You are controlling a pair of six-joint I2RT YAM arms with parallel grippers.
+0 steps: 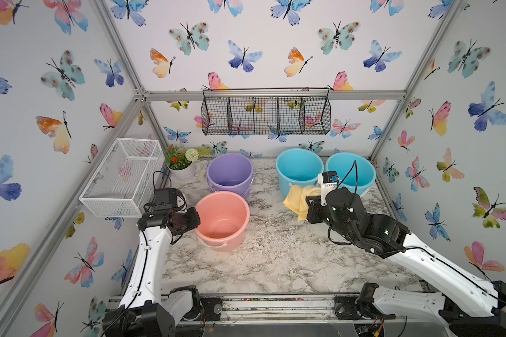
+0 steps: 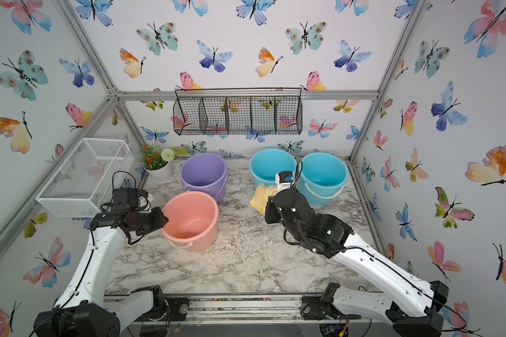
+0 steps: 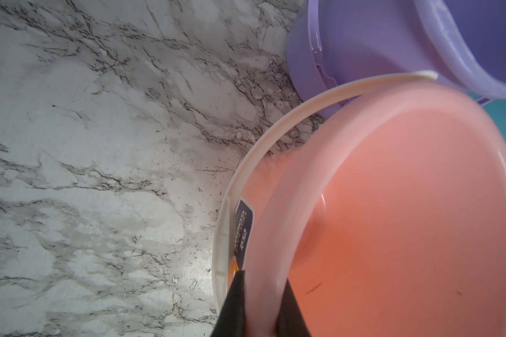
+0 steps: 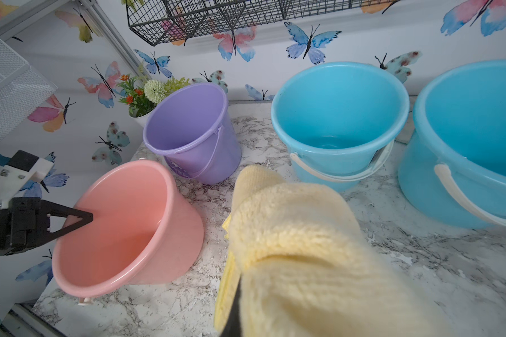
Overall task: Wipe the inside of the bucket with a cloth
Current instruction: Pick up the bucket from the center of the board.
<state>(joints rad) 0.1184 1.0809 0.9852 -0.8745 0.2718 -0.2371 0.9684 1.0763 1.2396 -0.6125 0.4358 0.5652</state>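
Right now the left gripper (image 3: 263, 277) is clamped on the rim of a round pink plastic bucket (image 1: 231, 204). The left wrist view shows one black finger (image 3: 234, 303) outside the wall and the other inside, with the rim pinched between them. The right wrist view shows the same grip (image 4: 82, 217) on the rim's side toward the left arm. The pink bucket stands mouth up on the white, grey-veined marble tabletop (image 1: 275, 256), its white handle (image 3: 275, 134) hanging down against its outer wall. A dark blue label (image 3: 243, 230) sits on that wall just beside the outer finger. Nothing lies inside it.

The soft pale yellow fleece cloth (image 1: 297, 198) is outside the pink bucket, off to its right, with bare marble between them. The right gripper (image 1: 306, 205) is closed on the yellow cloth, which drapes in folds over the fingers and hides most of them in the right wrist view (image 4: 298, 248). Whether its lower edge touches the tabletop cannot be told.

Just behind the pink bucket stands a lilac plastic bucket (image 1: 230, 172), close enough to nearly touch it. Farther right of the pink bucket, beyond the cloth, two light blue plastic buckets (image 1: 300, 169) (image 1: 351, 172) stand side by side. A white pot of artificial flowers (image 1: 181, 166) sits behind the pink bucket to its left.
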